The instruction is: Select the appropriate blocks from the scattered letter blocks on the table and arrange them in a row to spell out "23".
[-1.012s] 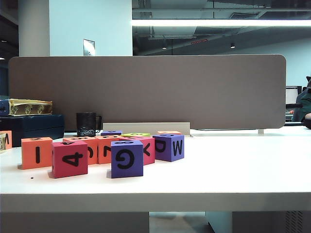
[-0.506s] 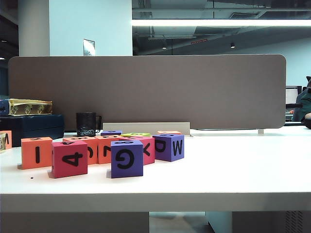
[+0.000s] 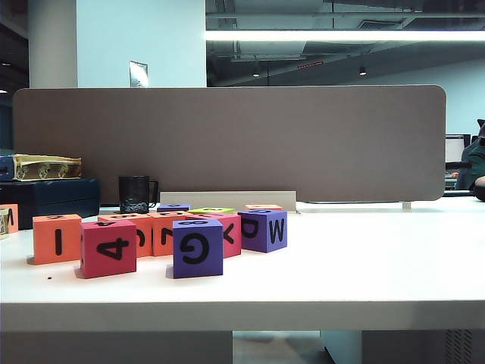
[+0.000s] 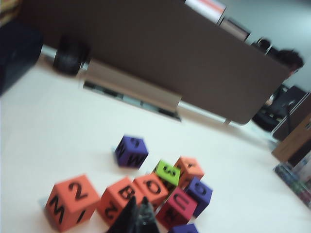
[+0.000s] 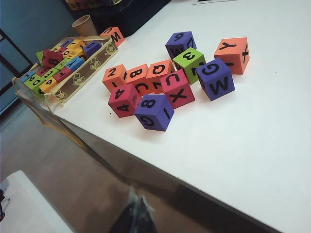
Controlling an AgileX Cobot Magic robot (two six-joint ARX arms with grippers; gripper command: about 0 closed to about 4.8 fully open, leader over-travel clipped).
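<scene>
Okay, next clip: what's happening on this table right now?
Nothing is being handled yet. About ten foam letter blocks sit clustered on the white table. The orange block with 2 on top and the lime-green block with 3 on top sit apart within the cluster, not yet in a row. The left gripper is shut and empty above the cluster's near side. The right gripper is off the table edge; it is shut and empty. A tray of more blocks sits to the side.

Grey-brown desk partition (image 3: pixel 227 140), pale column (image 3: pixel 53 42), ceiling strip light (image 3: pixel 341 36)
</scene>
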